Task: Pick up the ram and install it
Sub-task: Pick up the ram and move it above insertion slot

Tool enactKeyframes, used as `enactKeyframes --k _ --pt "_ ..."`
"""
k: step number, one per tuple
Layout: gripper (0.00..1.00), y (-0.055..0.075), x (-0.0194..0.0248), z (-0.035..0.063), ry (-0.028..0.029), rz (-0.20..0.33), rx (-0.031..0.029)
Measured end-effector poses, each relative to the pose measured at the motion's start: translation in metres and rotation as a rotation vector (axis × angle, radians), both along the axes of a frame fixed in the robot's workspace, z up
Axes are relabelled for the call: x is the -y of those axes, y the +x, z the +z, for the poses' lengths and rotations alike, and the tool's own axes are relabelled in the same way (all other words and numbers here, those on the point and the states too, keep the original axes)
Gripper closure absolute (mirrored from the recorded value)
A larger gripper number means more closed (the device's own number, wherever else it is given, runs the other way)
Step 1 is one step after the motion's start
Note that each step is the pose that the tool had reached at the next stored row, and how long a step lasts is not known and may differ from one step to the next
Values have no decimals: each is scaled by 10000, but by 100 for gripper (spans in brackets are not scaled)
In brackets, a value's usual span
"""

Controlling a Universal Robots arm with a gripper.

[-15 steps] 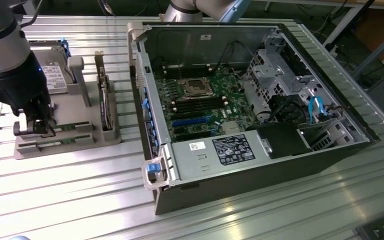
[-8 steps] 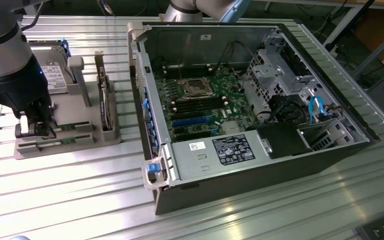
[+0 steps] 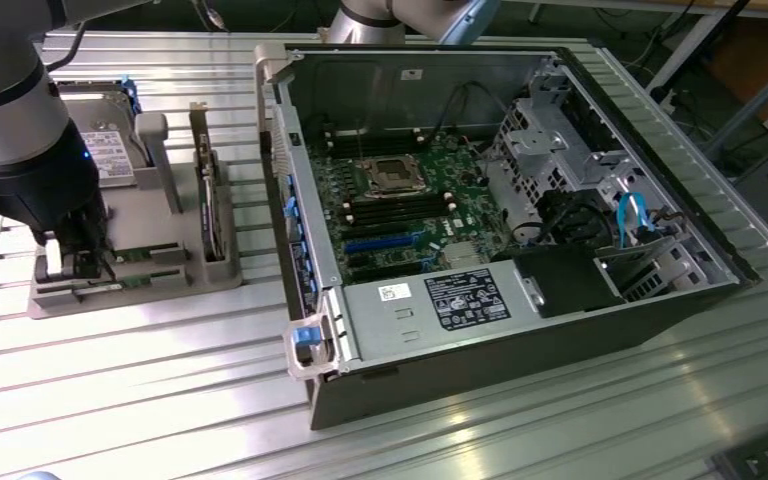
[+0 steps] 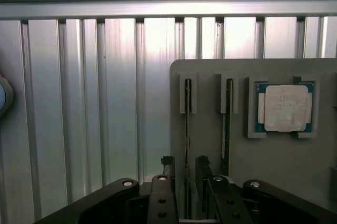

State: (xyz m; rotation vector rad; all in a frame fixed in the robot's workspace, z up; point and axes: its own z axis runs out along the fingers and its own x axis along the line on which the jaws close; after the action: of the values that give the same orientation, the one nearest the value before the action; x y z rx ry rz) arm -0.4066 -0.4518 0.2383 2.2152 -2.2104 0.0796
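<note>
Ram [image 4: 187, 124] stands edge-on in its holder [image 4: 210, 74], straddled by the gripper's [image 4: 185, 165] spread jaws, its near end hidden behind them.

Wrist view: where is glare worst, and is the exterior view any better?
Wrist view: glare whitens the ribbed aluminium table beside the grey plastic holder. Exterior view: bright streaks on the table near the open black computer case; its interior is darker.

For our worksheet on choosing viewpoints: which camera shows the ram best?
The wrist view: the ram stands edge-on inside the open gripper. The exterior view gives a green sliver of it by the arm.
</note>
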Motion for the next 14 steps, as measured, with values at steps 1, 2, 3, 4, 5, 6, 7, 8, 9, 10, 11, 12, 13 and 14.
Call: enactKeyframes --k 1,2,3,4,5,6,7,8,9,10,11,12,13,14 --pt "70 0 0 0 0 0 0" --pt "70 0 0 -1 0 0 0" --pt "70 1 0 -2 1 1 2" --pt "70 2 -1 -3 2 1 3" --pt "70 5 -3 -6 2 2 3" --pt "70 11 -10 -9 1 1 1" --pt "70 18 -27 -16 1 0 1" --pt "70 24 -45 -24 -1 1 1" --pt "70 25 -50 -27 -1 3 0" --pt "70 24 -51 -28 -2 4 -2" --pt "70 25 -53 -39 -22 3 -1" --pt "70 24 -59 -58 -39 3 0" --pt "70 25 -68 -85 -54 4 2" --pt "70 25 -74 -105 -66 4 4"
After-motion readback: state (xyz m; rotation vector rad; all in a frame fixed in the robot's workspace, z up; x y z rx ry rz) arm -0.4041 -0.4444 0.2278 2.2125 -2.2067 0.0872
